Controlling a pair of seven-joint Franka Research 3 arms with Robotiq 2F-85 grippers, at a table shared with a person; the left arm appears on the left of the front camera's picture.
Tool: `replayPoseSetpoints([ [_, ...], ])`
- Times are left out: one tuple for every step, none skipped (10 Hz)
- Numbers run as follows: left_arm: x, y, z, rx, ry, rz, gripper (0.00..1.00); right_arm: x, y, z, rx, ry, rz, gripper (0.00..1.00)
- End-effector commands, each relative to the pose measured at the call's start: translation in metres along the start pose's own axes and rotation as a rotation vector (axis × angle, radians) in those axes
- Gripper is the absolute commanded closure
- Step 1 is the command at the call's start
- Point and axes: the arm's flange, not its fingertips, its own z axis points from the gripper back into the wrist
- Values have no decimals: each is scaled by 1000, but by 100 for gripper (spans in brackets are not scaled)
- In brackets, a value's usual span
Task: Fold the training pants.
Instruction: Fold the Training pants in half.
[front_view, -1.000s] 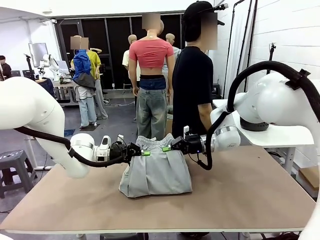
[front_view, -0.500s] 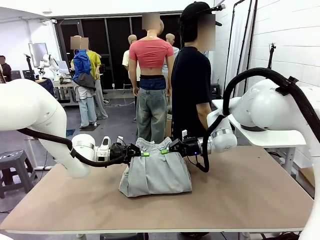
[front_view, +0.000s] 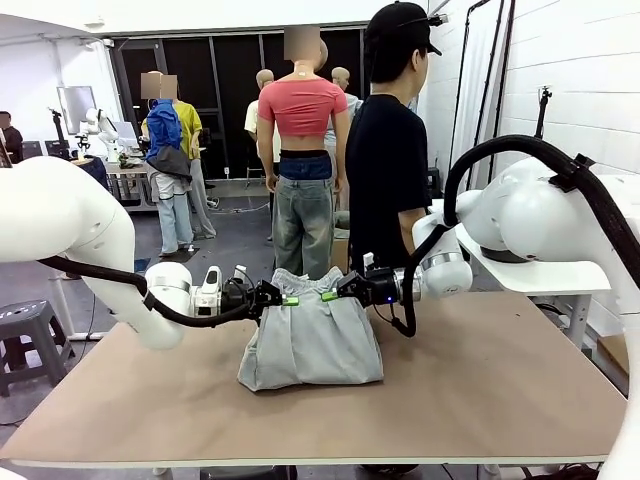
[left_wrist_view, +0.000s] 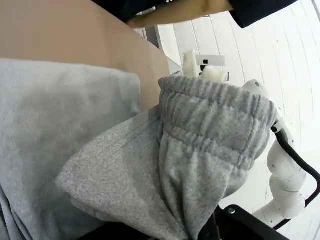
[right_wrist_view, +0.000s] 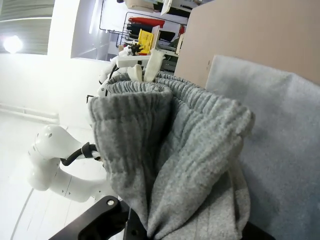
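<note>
i am pinching the training pants (front_view: 312, 340) at the waistband with both grippers, my left gripper (front_view: 283, 299) clamped on one end and my right gripper (front_view: 333, 296) clamped on the other, jaws narrow on bunched cloth. the waistband is hanging lifted between them while the lower part is lying on the table (front_view: 480, 390), near its middle. in both wrist views the elastic is gathering thickly at my fingers. i am judging the risk here as an uneven fold: if one arm is travelling faster, the soft jersey could skew, or the thick band could slip from one pinch and drop crookedly.
</note>
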Motion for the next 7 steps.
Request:
replayPoseSetpoints([
  [16,-2,-2,12,-18,-13,100,19,0,5,-15,-29,-5,100],
  [22,-3,-2,19,-22,-14,100,24,2,6,-17,-35,-4,100],
  [29,-3,-1,29,-20,-2,100,30,1,6,-26,-37,-8,100],
  [31,-4,0,57,-28,-7,100,26,6,7,-31,-20,6,100],
  [16,-5,-3,9,-13,-27,100,14,6,4,-6,-17,18,100],
  [16,-5,-3,9,-13,-27,100,14,6,4,-6,-17,18,100],
  [16,-5,-3,9,-13,-27,100,14,6,4,-6,-17,18,100],
])
